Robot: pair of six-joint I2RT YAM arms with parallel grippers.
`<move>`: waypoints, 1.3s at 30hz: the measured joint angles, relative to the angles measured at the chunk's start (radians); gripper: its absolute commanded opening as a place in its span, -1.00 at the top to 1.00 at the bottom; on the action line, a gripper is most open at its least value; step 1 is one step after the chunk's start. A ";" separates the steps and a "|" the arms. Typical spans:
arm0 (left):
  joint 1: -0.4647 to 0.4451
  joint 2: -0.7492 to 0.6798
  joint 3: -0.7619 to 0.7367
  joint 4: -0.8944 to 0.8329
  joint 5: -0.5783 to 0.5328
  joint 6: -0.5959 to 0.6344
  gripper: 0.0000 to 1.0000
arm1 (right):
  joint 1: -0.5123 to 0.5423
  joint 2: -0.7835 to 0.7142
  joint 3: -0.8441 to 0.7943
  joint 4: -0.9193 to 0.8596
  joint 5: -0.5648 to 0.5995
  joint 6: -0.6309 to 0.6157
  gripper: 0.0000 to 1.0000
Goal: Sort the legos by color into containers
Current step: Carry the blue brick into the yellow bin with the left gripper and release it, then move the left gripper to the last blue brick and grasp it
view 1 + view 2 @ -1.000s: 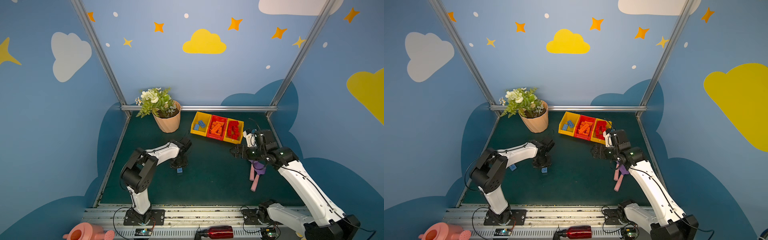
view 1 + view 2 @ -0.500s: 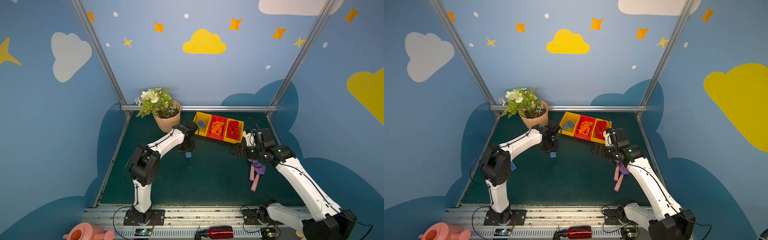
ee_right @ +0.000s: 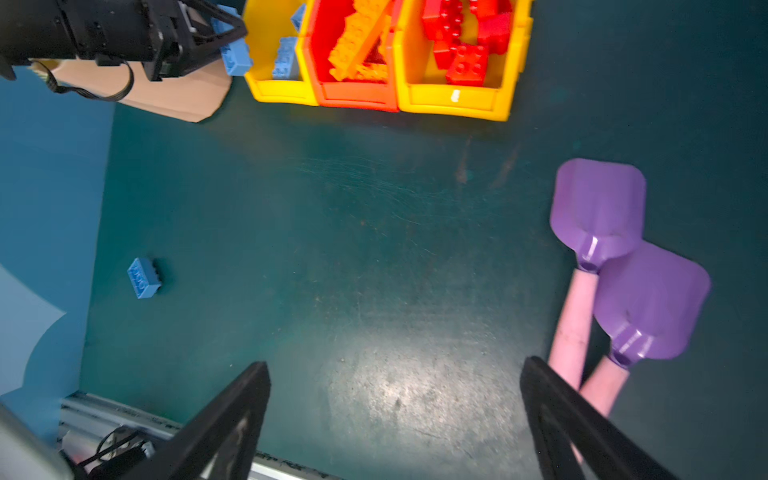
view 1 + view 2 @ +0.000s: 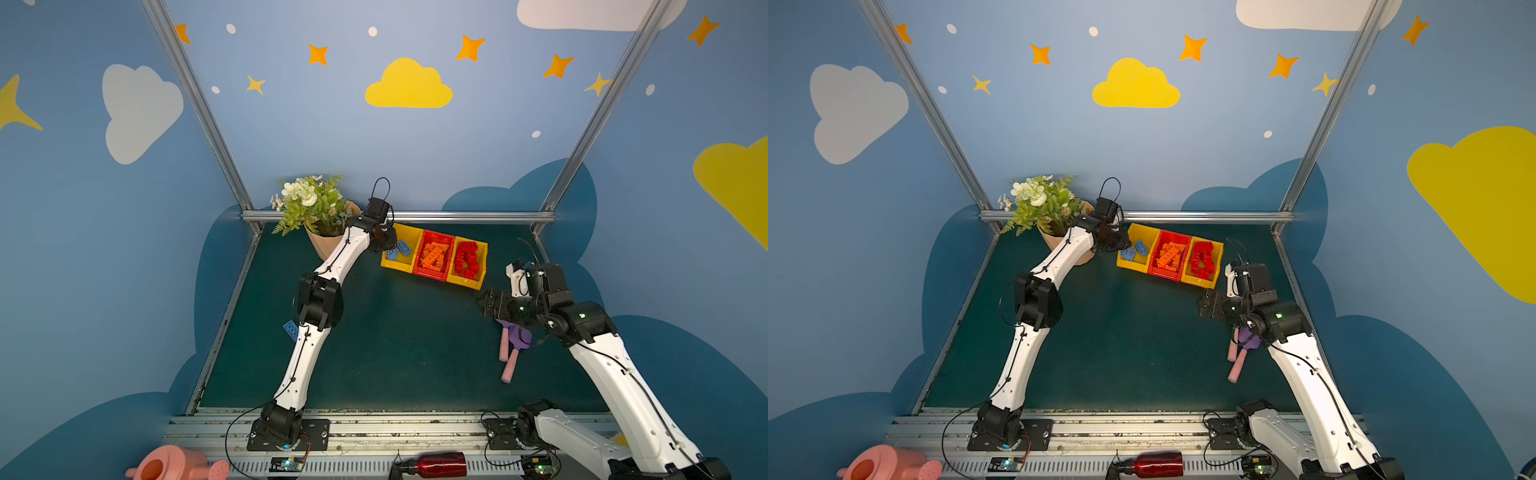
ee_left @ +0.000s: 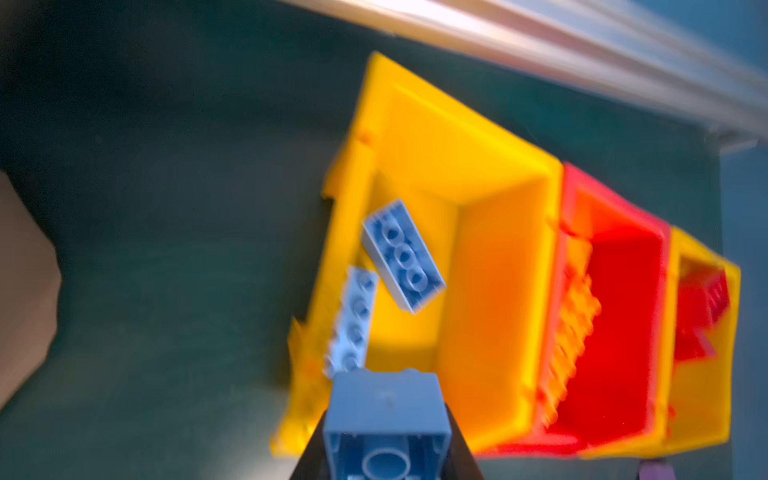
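— Left fingers (image 5: 311, 465) first: how far apart?
— Clamped together on a held blue brick (image 5: 386, 419), gripping it from both sides. Hollow underside toward the wrist camera, studs pointing away along the fingers. Long axis hard to judge, partly cut off.
— Where, going by the row of bins (image 4: 430, 273)?
— Raised just outside the outer side wall of the left yellow bin (image 5: 415, 124). Cannot tell whether touching it.
— Left arm (image 4: 303, 361)?
— Stretched far out from its base, elbow bent, wrist right beside the left yellow bin.
— Right fingers (image 3: 232, 415)?
— Spread wide, holding nothing, hovering over bare worktop (image 3: 374, 249) in front of the bins, near two purple scoops (image 3: 598, 208). Right arm (image 4: 615, 374) rising from its base, wrist turned toward the bins.
— Inside the bins?
— Two stored blue bricks (image 5: 403, 253) in the left yellow bin, one slantwise to the walls, one along a side wall. Orange bricks (image 4: 434, 253) in the red bin (image 3: 357, 99), red bricks (image 4: 467, 259) in the right yellow bin (image 3: 453, 106).
— Outside them?
— One loose blue brick (image 3: 143, 277), studs down, flat on the worktop. Well apart from the bins on the left yellow bin's side, long axis slanted to the row.
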 measured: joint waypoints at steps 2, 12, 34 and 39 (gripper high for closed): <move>0.009 0.023 0.026 0.056 0.010 -0.023 0.72 | -0.011 0.000 0.002 -0.021 0.005 0.000 -0.84; -0.026 0.142 0.178 0.179 0.060 -0.094 0.45 | -0.053 -0.011 0.009 -0.089 0.017 0.002 -0.85; -0.055 -0.578 -0.658 0.217 -0.052 -0.140 -0.90 | -0.045 -0.034 -0.047 -0.003 -0.117 0.034 -0.85; -0.002 -1.007 -1.172 0.237 -0.155 -0.245 -0.89 | 0.026 0.067 -0.052 0.087 -0.162 0.034 -0.85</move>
